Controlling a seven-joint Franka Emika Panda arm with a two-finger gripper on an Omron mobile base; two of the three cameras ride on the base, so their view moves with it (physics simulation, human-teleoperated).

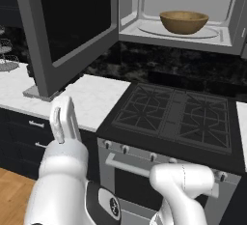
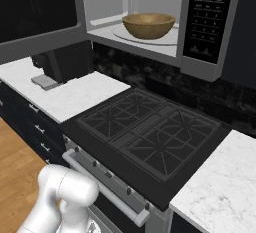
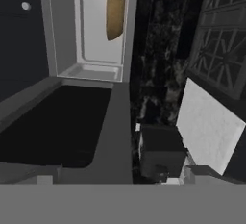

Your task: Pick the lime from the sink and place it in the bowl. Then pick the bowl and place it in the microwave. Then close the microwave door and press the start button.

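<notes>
Our bowl [image 1: 184,21] sits on the turntable inside the microwave [image 2: 200,24]; the microwave door [image 1: 67,26] stands wide to the left. Our hand [image 1: 64,118], empty with fingers spread, rises near the door. We judge a flat push against its outer face best.

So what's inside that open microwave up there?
A wooden bowl sits on the round turntable plate inside the microwave, whose door hangs open. The bowl's rim hides whatever lies inside it.
</notes>
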